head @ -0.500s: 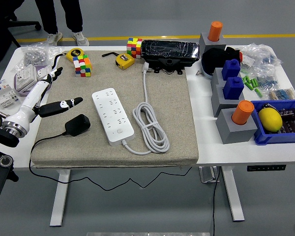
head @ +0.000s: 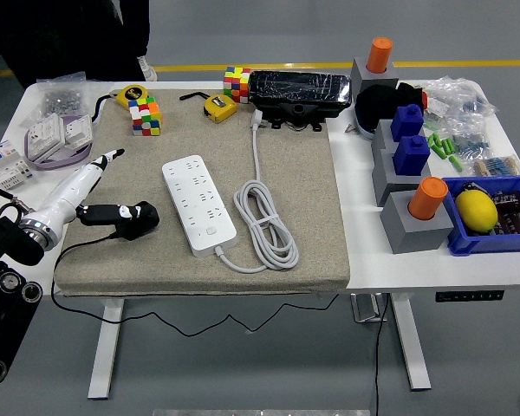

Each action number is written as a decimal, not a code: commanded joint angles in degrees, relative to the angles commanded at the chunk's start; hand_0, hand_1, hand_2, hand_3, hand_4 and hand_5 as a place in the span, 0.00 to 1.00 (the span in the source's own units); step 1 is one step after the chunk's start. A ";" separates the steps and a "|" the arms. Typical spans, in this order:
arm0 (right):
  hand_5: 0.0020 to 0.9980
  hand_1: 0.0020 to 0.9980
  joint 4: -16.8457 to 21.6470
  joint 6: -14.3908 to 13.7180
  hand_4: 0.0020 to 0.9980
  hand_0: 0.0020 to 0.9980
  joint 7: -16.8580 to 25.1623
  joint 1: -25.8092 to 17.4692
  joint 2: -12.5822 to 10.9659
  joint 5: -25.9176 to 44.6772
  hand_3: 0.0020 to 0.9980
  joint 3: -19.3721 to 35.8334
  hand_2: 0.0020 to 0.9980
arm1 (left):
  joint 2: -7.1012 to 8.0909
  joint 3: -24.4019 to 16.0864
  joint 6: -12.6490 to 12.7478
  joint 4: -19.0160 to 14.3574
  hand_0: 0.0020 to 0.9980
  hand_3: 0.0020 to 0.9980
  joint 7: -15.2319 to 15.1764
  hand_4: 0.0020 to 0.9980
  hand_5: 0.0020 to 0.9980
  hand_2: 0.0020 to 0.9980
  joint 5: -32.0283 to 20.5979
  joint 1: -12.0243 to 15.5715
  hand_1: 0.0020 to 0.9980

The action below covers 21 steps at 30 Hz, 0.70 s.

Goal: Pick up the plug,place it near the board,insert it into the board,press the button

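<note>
Grey felt mat [head: 303, 217] covers the white table [head: 416, 260]. Left hand [head: 91, 195] sits at the mat's left edge, fingers loosely spread, thumb reaching toward the black plug [head: 137, 218] and apparently touching it, no closed grasp. White power strip [head: 198, 204] lies just right of the plug, coiled cable [head: 264, 221] beyond.

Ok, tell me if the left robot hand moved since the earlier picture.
Yes. The left robot hand dropped toward the near edge, its dark fingers now at the black plug, left of the white power strip.

Left robot hand [head: 94, 192] touches black plug [head: 137, 217] beside white board [head: 198, 204].
</note>
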 joint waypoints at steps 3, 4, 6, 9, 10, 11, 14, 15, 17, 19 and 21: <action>0.99 0.74 0.00 -0.01 1.00 0.79 -0.02 -0.01 0.01 -0.03 0.76 0.13 0.74 | -0.05 0.48 -0.52 0.45 1.00 1.00 0.31 1.00 0.45 1.00 -0.32 0.07 1.00; 0.99 0.74 0.00 -0.02 1.00 0.79 -0.03 -0.04 -0.01 0.04 0.76 0.06 0.74 | -0.25 0.46 -1.03 0.58 1.00 1.00 0.41 1.00 0.45 1.00 -0.74 0.17 1.00; 0.99 0.74 0.00 -0.06 1.00 0.79 -0.09 -0.01 -0.05 0.01 0.76 0.18 0.74 | -0.59 0.54 -1.58 0.77 1.00 1.00 0.70 1.00 0.35 1.00 -0.72 0.26 1.00; 0.99 0.74 0.00 -0.10 1.00 0.79 -0.12 0.03 -0.14 0.01 0.76 0.37 0.74 | -0.94 1.07 -1.80 1.44 1.00 1.00 1.19 1.00 0.35 1.00 -0.09 0.21 1.00; 0.99 0.74 0.00 -0.11 1.00 0.79 -0.15 0.02 -0.17 -0.05 0.76 0.50 0.74 | -1.08 1.28 -1.81 1.86 1.00 1.00 1.13 1.00 0.35 1.00 0.01 0.13 1.00; 0.99 0.74 0.00 -0.12 1.00 0.79 -0.18 0.01 -0.19 -0.16 0.76 0.68 0.74 | -1.25 1.42 -1.74 2.23 1.00 1.00 1.07 1.00 0.22 1.00 0.31 0.05 1.00; 0.99 0.74 0.00 -0.16 1.00 0.79 -0.14 0.02 -0.22 -0.26 0.76 0.95 0.74 | -1.55 1.74 -1.08 3.31 1.00 1.00 0.64 1.00 0.22 1.00 0.86 -0.20 1.00; 0.99 0.74 0.00 -0.17 1.00 0.79 -0.08 0.06 -0.20 -0.37 0.76 1.11 0.74 | -1.61 1.84 -0.84 3.90 1.00 1.00 0.49 1.00 0.22 1.00 1.19 -0.34 1.00; 0.99 0.74 0.00 -0.18 1.00 0.79 0.03 0.12 -0.15 -0.48 0.76 1.47 0.73 | -1.57 1.97 -0.47 4.70 1.00 1.00 0.14 1.00 0.16 1.00 1.36 -0.47 1.00; 0.99 0.74 0.00 -0.18 1.00 0.79 0.07 0.10 -0.13 -0.47 0.76 1.55 0.73 | -1.53 2.07 -0.18 5.07 1.00 1.00 -0.02 1.00 0.16 1.00 1.48 -0.54 1.00; 0.99 0.74 0.00 -0.16 1.00 0.79 0.04 0.05 -0.14 -0.53 0.76 1.57 0.73 | -1.52 2.16 0.45 5.71 1.00 1.00 -0.24 1.00 0.16 1.00 1.91 -0.68 1.00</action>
